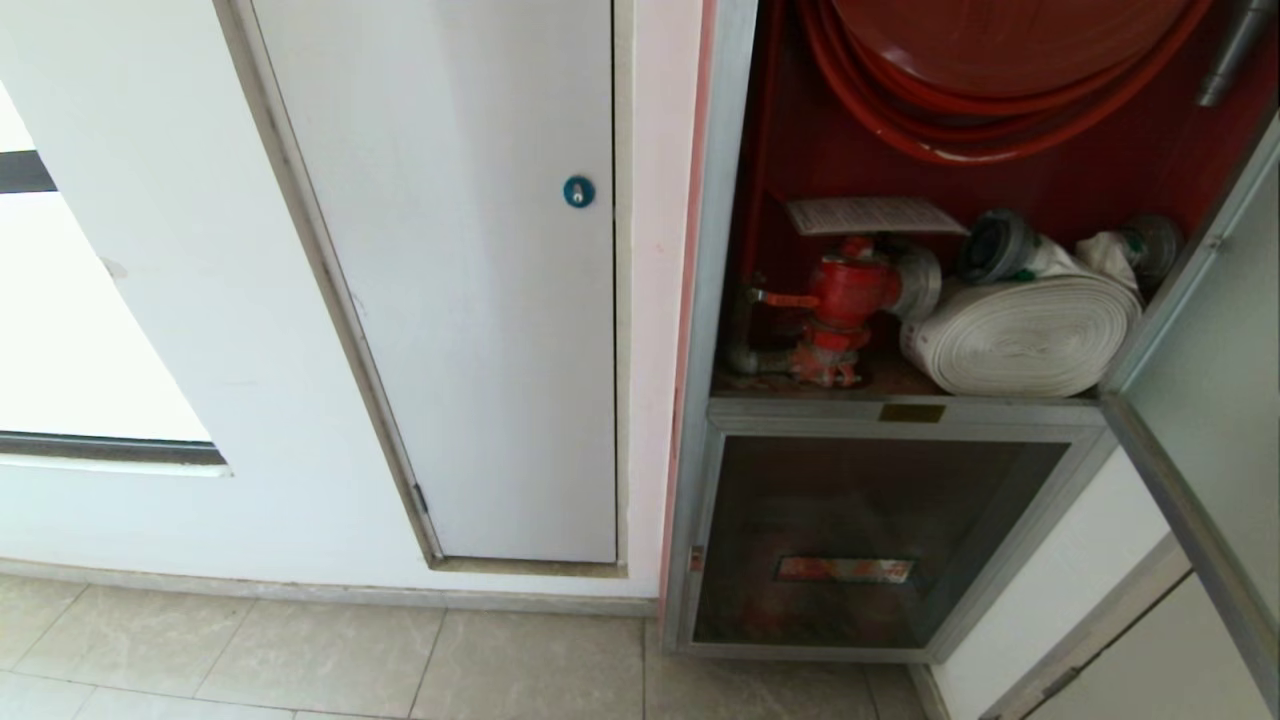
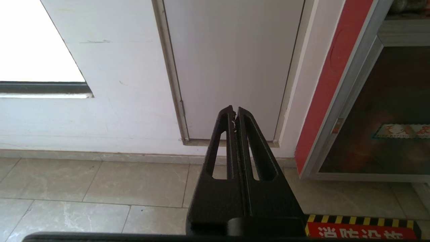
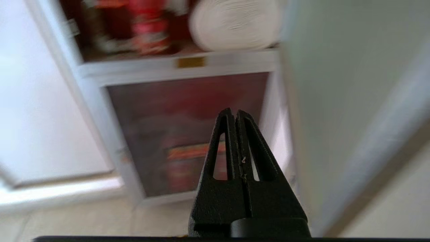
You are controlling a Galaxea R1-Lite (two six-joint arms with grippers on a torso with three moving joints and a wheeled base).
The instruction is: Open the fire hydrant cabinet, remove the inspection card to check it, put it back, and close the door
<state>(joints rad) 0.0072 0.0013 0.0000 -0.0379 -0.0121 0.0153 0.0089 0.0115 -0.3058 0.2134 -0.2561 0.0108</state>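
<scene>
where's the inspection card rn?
Head view: the inspection card lies inside the open fire hydrant cabinet, just above the red valve, left of the rolled hose.

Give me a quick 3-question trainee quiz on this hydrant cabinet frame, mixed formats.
1. True or false: the door of the fire hydrant cabinet stands open.
2. Where is the inspection card? A) on the floor B) in the right gripper C) inside the cabinet, just above the red valve D) on the white panel with the blue lock
3. Fill in: the right gripper is ____ and holds nothing.

Key: 1 true. 2 C. 3 shut. It points at the lower glass panel; the left gripper, also shut, faces the white panel near the floor. The rolled white hose lies right of the valve.
</scene>
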